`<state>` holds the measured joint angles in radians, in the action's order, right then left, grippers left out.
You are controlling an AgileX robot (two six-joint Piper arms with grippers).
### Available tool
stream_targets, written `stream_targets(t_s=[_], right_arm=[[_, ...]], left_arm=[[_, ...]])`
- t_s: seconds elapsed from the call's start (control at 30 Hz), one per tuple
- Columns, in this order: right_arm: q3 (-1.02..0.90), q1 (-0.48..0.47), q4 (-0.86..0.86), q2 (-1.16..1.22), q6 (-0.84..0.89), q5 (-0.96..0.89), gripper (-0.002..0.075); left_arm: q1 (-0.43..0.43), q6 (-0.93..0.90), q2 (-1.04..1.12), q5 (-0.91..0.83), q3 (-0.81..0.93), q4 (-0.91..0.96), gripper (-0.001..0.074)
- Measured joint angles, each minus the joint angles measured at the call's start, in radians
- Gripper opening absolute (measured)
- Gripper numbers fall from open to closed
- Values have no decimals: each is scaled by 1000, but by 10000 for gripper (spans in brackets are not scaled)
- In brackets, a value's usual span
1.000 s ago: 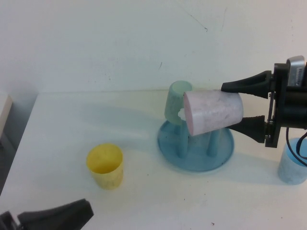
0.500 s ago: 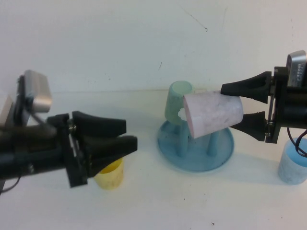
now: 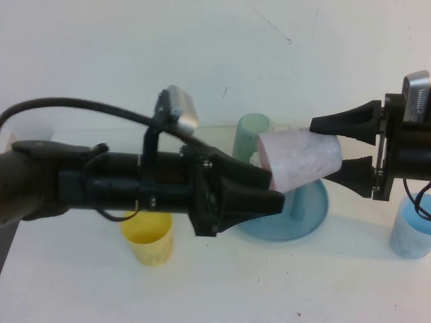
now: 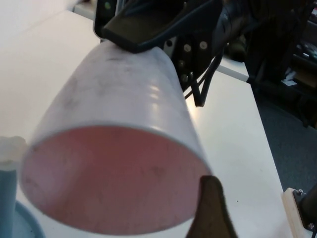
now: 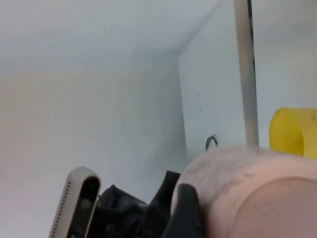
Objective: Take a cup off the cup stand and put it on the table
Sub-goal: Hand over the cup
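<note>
My right gripper (image 3: 322, 149) is wide open around the pale pink cup (image 3: 303, 158), one finger above and one below, holding it on its side above the blue cup stand (image 3: 311, 214). The cup's mouth faces left. My left gripper (image 3: 275, 191) reaches in from the left, open, with its fingertips at the cup's mouth rim. In the left wrist view the cup (image 4: 119, 124) fills the frame, with one left finger (image 4: 210, 213) beside its rim and the right gripper's finger (image 4: 158, 22) on top. In the right wrist view the cup's base (image 5: 257, 198) shows beside a finger (image 5: 185, 208).
A pale green cup (image 3: 248, 138) hangs on a rear peg of the stand. A yellow cup (image 3: 151, 245) stands upright under my left arm. A pale blue cup (image 3: 409, 232) stands at the right edge. The white table (image 3: 269, 289) lies bare in front.
My left arm has swung in from the lower left, across the yellow cup, up to the pink cup's mouth. The right gripper and the cup have stayed still.
</note>
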<state>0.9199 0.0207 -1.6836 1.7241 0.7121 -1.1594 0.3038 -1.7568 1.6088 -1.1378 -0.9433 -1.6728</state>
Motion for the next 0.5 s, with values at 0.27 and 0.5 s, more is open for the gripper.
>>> stream_targets(t_s=[0.27,0.5], right_arm=[[0,0,-3,0,64,2,564],[0,-1,-14,0,94,1,564]], left_arm=[[47,49,52,89,-91,-1,417],[115,83,87,185,-166,2,380]])
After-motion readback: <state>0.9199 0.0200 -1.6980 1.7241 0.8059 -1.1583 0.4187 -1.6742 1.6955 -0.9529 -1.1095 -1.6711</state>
